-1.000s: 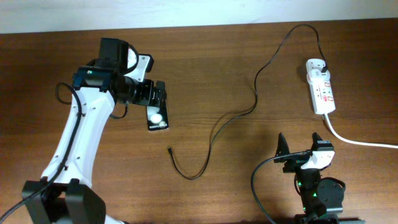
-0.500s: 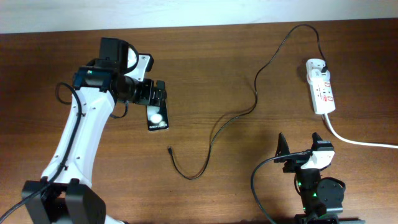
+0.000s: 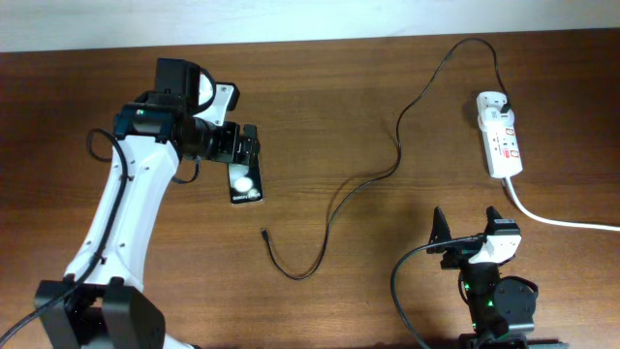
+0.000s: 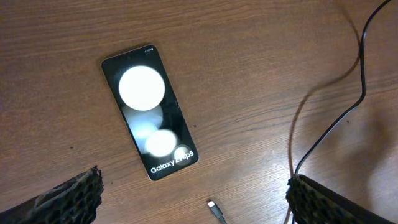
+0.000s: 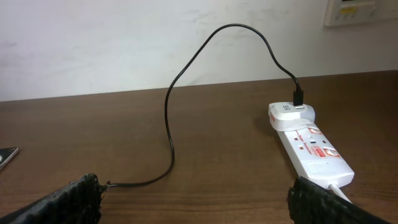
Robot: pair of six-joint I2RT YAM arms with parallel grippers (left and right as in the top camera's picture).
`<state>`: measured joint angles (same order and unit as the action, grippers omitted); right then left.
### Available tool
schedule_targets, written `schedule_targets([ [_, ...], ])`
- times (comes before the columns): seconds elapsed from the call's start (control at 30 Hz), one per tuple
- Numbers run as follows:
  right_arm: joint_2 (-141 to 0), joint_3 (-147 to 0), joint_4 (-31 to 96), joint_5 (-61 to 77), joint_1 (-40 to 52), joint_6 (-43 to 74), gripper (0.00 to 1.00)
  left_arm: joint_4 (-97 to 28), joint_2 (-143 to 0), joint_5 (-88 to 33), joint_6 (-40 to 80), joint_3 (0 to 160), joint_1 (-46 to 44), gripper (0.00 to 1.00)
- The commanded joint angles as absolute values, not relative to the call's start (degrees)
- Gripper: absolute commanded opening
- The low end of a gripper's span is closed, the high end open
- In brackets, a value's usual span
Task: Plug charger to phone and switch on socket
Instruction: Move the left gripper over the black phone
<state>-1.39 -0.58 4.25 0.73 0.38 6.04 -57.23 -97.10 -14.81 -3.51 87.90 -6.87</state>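
The phone (image 4: 150,113) carries white lettering near one end: "Galaxy Z Flip5".

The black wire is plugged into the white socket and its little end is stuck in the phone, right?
No. The charger is in the socket, but its little end lies on the table, apart from the phone; the left wrist view shows it.

Bare table (image 3: 320,87) surrounds the phone (image 4: 149,121); only the charger (image 3: 398,145) crosses the middle.

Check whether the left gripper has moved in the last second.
No. In the overhead view the left gripper sits at the same spot as before, over the far half of the phone, which has not shifted either.
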Motion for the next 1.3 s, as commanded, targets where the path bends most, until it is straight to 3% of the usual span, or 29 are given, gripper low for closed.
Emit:
schedule_targets([
  [0.0, -1.2, -0.3, 4.6, 0.3, 0.8, 6.2, 0.99, -56.4, -99.7, -15.7, -4.2, 88.8, -7.0, 0.99],
  [1.27, -1.2, -0.3, 4.6, 0.3, 0.8, 6.2, 0.99, -49.5, -119.4, -4.4, 15.0, 88.8, -9.1, 0.99],
])
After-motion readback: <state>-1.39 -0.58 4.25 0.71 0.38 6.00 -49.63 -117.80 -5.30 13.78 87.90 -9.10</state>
